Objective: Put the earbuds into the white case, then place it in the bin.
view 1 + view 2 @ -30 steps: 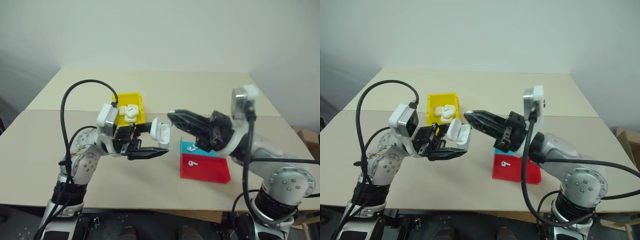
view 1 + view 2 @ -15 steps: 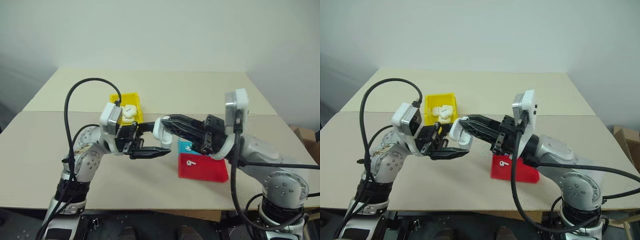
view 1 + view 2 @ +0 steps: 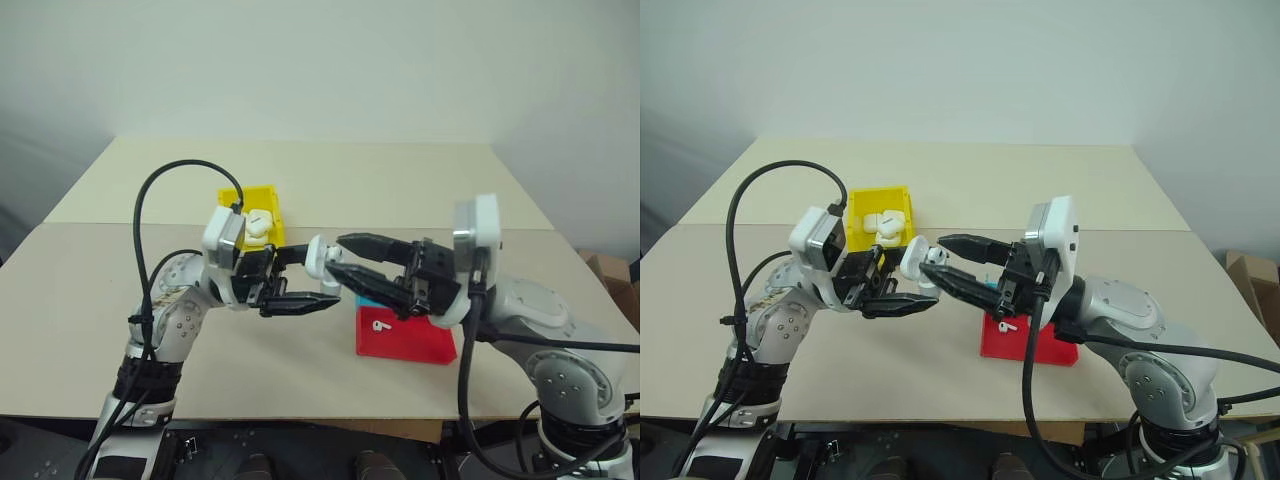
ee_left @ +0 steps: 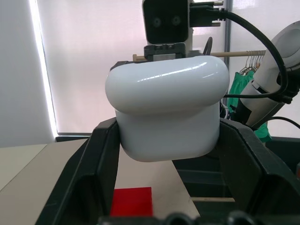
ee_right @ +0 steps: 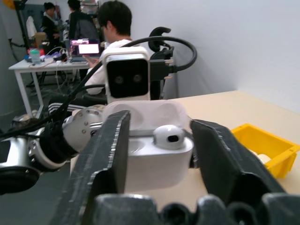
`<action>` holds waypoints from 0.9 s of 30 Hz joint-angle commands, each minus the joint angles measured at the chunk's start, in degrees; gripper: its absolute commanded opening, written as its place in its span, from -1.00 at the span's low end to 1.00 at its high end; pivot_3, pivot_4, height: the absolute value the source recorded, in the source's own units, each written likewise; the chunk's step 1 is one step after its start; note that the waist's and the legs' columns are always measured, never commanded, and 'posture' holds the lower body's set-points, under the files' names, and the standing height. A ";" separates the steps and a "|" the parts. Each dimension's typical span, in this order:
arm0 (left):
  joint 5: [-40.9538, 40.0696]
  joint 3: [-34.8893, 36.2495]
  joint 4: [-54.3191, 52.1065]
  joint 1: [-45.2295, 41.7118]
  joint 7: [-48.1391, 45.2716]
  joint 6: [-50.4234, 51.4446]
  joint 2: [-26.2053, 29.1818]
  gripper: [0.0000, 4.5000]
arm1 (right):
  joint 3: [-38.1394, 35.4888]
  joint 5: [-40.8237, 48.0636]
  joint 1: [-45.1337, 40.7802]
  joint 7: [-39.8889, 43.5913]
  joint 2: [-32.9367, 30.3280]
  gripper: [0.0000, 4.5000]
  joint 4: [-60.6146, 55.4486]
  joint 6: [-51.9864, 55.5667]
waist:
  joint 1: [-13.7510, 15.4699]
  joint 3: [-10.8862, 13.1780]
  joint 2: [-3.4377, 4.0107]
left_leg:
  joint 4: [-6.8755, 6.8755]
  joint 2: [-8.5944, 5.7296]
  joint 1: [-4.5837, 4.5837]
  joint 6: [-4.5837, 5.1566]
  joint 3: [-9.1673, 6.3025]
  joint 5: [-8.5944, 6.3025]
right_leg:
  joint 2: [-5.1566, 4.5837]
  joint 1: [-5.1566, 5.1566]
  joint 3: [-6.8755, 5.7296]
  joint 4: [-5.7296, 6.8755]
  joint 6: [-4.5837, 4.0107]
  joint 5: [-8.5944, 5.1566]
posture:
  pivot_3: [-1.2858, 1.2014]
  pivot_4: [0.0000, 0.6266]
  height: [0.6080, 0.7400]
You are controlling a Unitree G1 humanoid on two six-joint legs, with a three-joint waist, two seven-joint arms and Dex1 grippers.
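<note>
- The white case point(image 5: 157, 150) is up in the air over the worktop point(image 3: 300, 350), lid flipped open, gripped by its sides in the left gripper point(image 3: 305, 280).
- One earbud point(image 5: 168, 136) sits in its socket. The right gripper point(image 3: 962, 262) has its fingers point(image 5: 108, 154) spread apart on either side of the case.
- The case and earbuds look light, stiff, glossy and slippery; grip the case on its flat sides, clear of the lid hinge.
- The bin point(image 3: 232, 198) lies behind the left arm, with other cases inside.
- Another earbud point(image 3: 378, 325) lies in the red tray point(image 3: 420, 347).

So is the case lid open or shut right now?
Open. The white case has its lid flipped back, with an earbud sitting in one socket; the left gripper holds it.
</note>
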 commanded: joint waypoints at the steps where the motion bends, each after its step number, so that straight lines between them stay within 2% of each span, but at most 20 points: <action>1: -0.65 1.19 -1.33 -1.81 0.13 -1.59 -0.51 0.26 | -0.56 1.08 -0.19 0.59 -0.59 0.60 -0.53 -1.05 | 0.02 0.00 0.00 | 0.00 0.00 0.00 0.00 0.00 0.00 | 0.00 0.00 0.00 -0.01 0.00 0.00 | 0.03 -0.52 1.00; 7: -0.43 1.74 -1.68 -1.18 -0.08 -1.67 0.02 0.26 | -5.70 1.39 -2.27 0.60 -2.89 0.60 3.62 -1.94 | 0.04 0.00 0.00 | 0.00 0.00 0.00 0.00 0.00 0.00 | 0.00 0.01 0.00 -0.01 0.00 0.00 | 0.03 -0.52 1.00; 12: -1.21 3.24 -3.02 0.61 -0.54 -1.19 1.96 0.26 | -6.82 -4.34 -6.92 7.15 -12.75 0.60 12.24 -1.97 | 0.07 0.01 -0.01 | 0.00 0.00 0.01 0.00 0.00 0.00 | -0.01 0.01 0.00 -0.03 0.00 0.00 | 0.03 -0.52 1.00; 15: -1.68 4.20 -4.57 2.57 -0.52 -0.87 3.20 0.26 | 1.77 -16.44 -10.90 15.82 -21.49 0.60 20.05 -5.73 | -0.15 0.04 0.06 | -0.04 0.00 0.01 0.00 0.04 0.00 | -0.01 -0.03 0.04 -0.05 -0.02 -0.01 | 0.03 -0.52 1.00; 17: -1.85 4.97 -5.74 4.41 -0.83 -0.70 4.56 0.26 | 13.13 -29.02 -16.02 23.40 -24.66 0.60 28.96 -12.30 | -0.47 0.05 0.06 | -0.06 0.01 0.02 0.00 0.04 0.00 | 0.00 -0.02 0.01 -0.06 -0.02 -0.01 | 0.03 -0.52 1.00; 21: -2.24 5.83 -6.54 5.52 -0.39 -0.64 5.82 0.26 | 22.72 -39.52 -23.90 32.61 -21.52 0.06 42.74 -21.38 | -0.40 0.08 0.08 | -0.05 0.01 0.07 0.01 0.10 0.00 | 0.00 -0.05 0.07 -0.05 -0.02 -0.01 | 0.03 -0.52 1.00; 27: -2.69 7.00 -7.56 6.36 0.34 -0.25 7.03 0.26 | 30.67 -51.28 -31.67 41.70 -14.33 0.06 59.30 -37.42 | -0.10 0.20 0.17 | -0.05 0.01 -0.04 0.00 0.10 0.00 | -0.01 -0.13 0.05 -0.05 -0.02 -0.02 | 0.03 -0.52 1.00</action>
